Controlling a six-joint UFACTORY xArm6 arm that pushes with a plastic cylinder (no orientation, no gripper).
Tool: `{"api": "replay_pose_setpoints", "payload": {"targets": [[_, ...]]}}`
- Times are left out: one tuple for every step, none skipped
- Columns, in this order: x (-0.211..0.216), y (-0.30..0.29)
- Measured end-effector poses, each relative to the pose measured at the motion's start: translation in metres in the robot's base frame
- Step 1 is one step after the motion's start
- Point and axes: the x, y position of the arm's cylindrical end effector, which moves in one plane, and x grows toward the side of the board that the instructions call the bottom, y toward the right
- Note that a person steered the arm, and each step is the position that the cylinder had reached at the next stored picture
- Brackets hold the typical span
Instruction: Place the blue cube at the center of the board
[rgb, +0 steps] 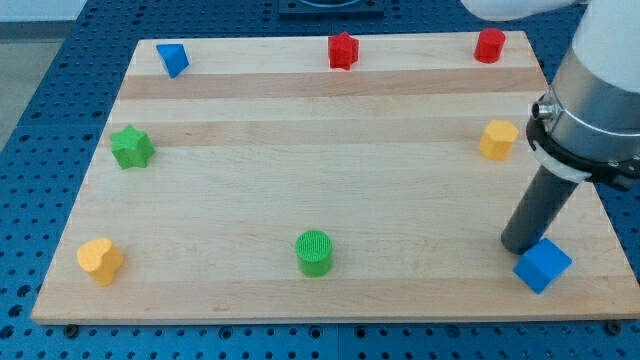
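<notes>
The blue cube (543, 265) sits near the board's bottom right corner. My tip (520, 246) rests on the board just to the upper left of the cube, touching or nearly touching its corner. The dark rod rises from there to the grey arm body at the view's right. The wooden board (320, 180) fills most of the view.
A blue triangular block (172, 59) lies at the top left, a red star (343, 50) at the top middle, a red cylinder (490, 45) at the top right. A yellow hexagon (498, 139) is right, a green star (131, 147) left, a yellow heart (100, 260) bottom left, a green cylinder (314, 252) bottom middle.
</notes>
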Motion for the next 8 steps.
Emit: {"api": "replay_pose_setpoints", "payload": {"targets": [[-0.004,0.000],[-0.025,0.046],[0.006,0.090],[0.064,0.091],[0.065,0.051],[0.026,0.015],[-0.016,-0.020],[-0.009,-0.023]]}}
